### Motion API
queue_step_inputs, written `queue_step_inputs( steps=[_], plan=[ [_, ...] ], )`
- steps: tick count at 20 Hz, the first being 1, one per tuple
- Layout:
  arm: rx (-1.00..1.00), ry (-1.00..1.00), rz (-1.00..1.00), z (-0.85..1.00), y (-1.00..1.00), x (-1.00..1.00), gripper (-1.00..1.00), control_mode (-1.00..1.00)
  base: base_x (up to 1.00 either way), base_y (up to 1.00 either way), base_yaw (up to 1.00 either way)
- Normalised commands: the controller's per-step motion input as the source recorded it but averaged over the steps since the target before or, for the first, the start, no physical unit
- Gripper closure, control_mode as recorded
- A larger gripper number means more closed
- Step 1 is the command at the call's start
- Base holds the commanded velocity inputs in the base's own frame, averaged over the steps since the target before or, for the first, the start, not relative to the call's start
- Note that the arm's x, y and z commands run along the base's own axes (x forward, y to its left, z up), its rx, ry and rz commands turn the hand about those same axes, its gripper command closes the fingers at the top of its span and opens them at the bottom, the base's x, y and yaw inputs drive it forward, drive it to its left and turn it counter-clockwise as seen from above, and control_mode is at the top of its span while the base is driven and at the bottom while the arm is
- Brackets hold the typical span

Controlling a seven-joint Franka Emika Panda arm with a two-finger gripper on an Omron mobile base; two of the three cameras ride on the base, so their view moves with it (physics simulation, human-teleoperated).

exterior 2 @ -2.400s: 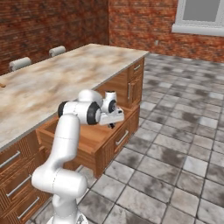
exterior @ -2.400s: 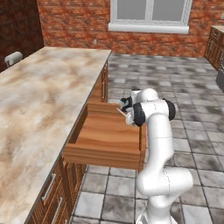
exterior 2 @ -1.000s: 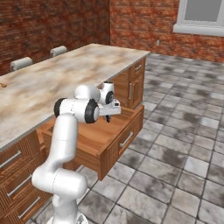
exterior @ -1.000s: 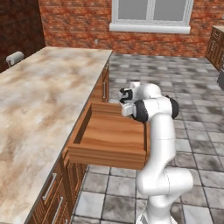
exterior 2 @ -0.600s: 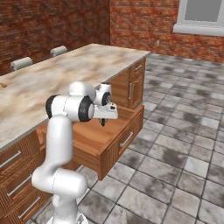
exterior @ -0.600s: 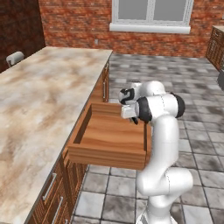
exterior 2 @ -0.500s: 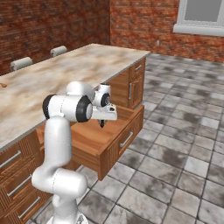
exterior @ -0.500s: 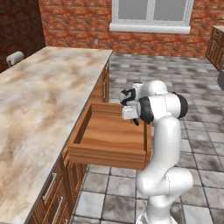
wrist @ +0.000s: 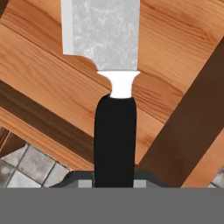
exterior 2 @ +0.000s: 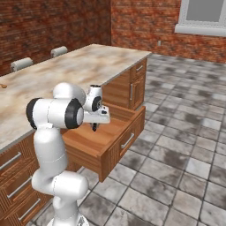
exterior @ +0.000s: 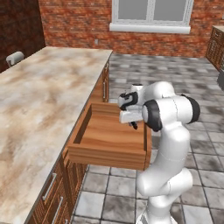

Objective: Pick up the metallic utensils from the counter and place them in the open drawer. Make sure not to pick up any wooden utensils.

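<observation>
My gripper (wrist: 114, 182) is shut on the black handle of the knife (wrist: 114, 135). The silver blade (wrist: 100, 30) points away from the hand at the wooden floor of the open drawer (wrist: 175, 39). In the base views the gripper (exterior: 133, 125) (exterior 2: 94, 127) hangs point-down just above the open drawer (exterior: 108, 154) (exterior 2: 120, 140), near its outer side wall. The marbled counter (exterior: 39, 100) (exterior 2: 70, 66) runs beside the drawer. The knife is too small to make out in the base views.
Narrow drawers with bar handles (exterior: 51, 188) (exterior 2: 13, 176) sit under the counter near the base. A small brown thing (exterior 2: 2, 86) lies at the counter's far left edge. Chair backs (exterior 2: 22, 63) stand behind the counter. Tiled floor (exterior 2: 176, 145) lies open to the right.
The hand has come down toward the drawer with the knife still held, and the arm's elbow has swung round. The drawer has slid a little further open.
</observation>
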Motion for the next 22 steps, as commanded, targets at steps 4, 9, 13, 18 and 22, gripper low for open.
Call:
queue_step_inputs(
  steps=[4,9,13,18,22],
  plan=[
    [-0.04,-0.1,-0.11,-0.09,0.13,0.0,1.0,-1.0,0.0,0.0,0.0],
    [-0.05,-0.2,-0.31,-0.36,0.0,0.0,1.0,-1.0,0.0,0.0,0.0],
    [-0.08,-0.18,-0.37,-0.25,0.09,0.02,1.0,-1.0,0.0,0.0,0.0],
    [-0.06,-0.09,-0.31,-0.14,0.21,0.26,1.0,-1.0,0.0,0.0,0.0],
    [-0.02,0.01,-0.12,-0.09,0.25,0.51,1.0,-1.0,0.0,0.0,0.0]
  ],
)
